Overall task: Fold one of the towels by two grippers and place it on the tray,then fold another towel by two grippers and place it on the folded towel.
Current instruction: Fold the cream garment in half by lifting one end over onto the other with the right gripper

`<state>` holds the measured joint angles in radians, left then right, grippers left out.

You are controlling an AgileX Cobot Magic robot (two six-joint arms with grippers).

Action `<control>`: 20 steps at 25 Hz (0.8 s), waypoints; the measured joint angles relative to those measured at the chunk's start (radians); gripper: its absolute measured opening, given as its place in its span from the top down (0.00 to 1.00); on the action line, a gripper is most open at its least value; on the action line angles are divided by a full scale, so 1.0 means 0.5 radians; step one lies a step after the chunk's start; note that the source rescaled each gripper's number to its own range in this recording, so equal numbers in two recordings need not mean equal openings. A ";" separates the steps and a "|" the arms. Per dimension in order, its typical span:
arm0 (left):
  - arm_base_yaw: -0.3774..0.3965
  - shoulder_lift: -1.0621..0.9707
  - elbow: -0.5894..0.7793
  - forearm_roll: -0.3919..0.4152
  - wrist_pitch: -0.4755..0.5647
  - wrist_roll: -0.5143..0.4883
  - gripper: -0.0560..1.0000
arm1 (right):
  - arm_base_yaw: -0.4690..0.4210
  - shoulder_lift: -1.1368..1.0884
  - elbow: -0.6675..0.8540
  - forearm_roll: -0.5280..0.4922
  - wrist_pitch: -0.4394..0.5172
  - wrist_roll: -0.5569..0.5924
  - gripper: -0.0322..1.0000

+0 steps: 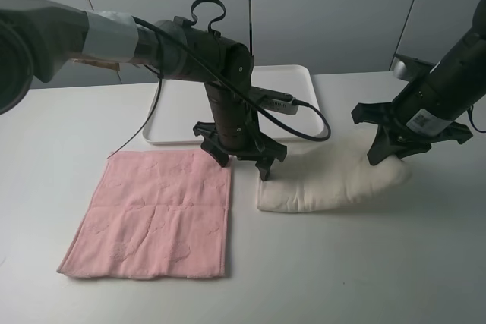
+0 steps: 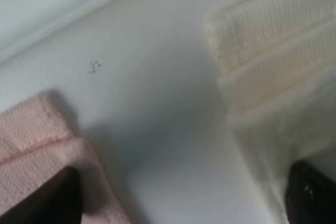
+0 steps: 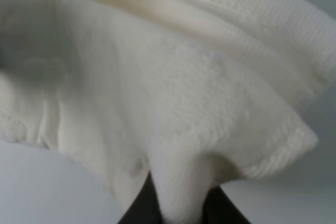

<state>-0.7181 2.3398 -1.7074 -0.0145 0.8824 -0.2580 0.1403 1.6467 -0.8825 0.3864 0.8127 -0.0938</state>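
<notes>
A cream white towel lies bunched in a long fold on the table, right of centre. My right gripper is shut on its right end; the right wrist view shows the cloth pinched between the dark fingers. My left gripper is open and low over the table, straddling the gap between the pink towel and the white towel's left end. In the left wrist view, one fingertip is by the pink corner and the other at the white towel's edge.
The white tray stands at the back centre, behind my left arm, with nothing seen on it. The pink towel lies flat at the front left. A black cable loops from the left arm over the tray's front edge.
</notes>
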 joint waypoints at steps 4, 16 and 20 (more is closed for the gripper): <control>0.000 0.000 0.000 0.004 0.000 0.000 0.01 | 0.000 0.000 0.000 0.249 0.009 -0.115 0.89; 0.000 0.000 0.000 0.004 -0.004 0.000 0.01 | 0.000 0.095 0.000 0.717 0.061 -0.352 0.89; 0.000 0.000 0.000 0.004 -0.007 -0.017 0.01 | 0.000 0.163 0.000 0.867 0.088 -0.468 0.89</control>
<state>-0.7181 2.3398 -1.7074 -0.0127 0.8787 -0.2666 0.1403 1.7281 -0.8825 0.8199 0.8566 -0.3276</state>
